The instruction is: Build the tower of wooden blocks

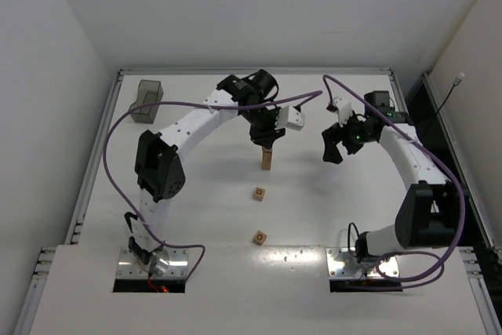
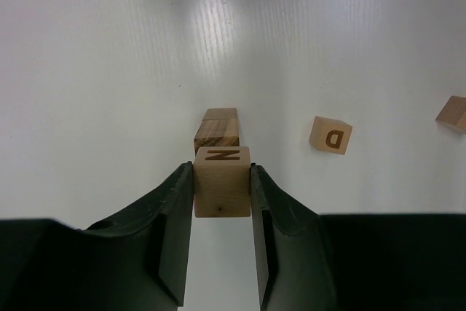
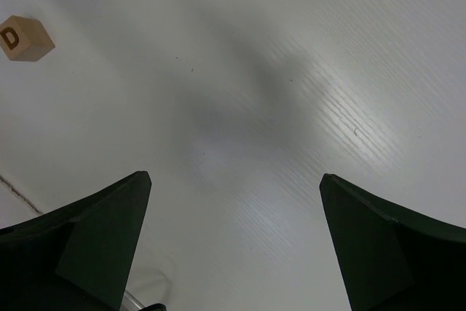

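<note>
We pinch an N block [image 2: 222, 191] in our left gripper [image 2: 220, 176] just over the tower [image 2: 218, 130] on the counter [image 1: 196, 217]. Our right gripper [image 3: 234, 183] hangs spread wide, empty; a D block [image 2: 330, 135] lies nearby.

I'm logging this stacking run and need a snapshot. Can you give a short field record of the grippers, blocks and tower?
left gripper: shut on N block, at the tower top; contact unclear
right gripper: open, empty, right of the tower
loose blocks: D block near the tower; second loose block nearer the bases
bin: far left corner
</note>
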`<move>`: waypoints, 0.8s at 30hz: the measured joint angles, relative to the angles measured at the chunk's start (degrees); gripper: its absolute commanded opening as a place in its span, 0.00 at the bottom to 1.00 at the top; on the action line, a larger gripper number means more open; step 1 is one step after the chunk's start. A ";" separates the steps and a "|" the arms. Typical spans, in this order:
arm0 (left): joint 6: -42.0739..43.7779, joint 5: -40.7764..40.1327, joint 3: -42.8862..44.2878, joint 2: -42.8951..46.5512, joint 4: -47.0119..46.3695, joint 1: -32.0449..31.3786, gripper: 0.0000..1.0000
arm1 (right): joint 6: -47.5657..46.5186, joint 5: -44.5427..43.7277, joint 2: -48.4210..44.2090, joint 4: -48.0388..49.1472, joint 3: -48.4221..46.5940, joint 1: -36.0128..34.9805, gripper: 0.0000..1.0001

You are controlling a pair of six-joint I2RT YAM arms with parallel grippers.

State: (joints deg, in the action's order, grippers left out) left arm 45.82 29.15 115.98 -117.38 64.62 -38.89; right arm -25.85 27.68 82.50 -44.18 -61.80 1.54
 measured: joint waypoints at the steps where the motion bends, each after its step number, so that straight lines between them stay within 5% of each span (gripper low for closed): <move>1: 0.00 0.00 0.00 -0.02 0.00 0.00 0.00 | 0.04 0.00 0.04 0.00 -0.07 0.09 1.00; 19: 0.02 0.02 0.07 -1.84 -0.13 0.00 0.00 | 0.44 0.00 0.17 0.15 -0.17 1.38 1.00; 24: 0.00 0.02 0.07 -1.84 -0.33 0.02 0.09 | 0.46 0.00 0.70 0.15 -0.17 1.38 1.00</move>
State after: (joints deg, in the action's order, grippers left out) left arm 45.82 29.17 116.05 -119.22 64.29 -38.87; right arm -25.39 27.68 83.20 -44.03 -61.98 2.92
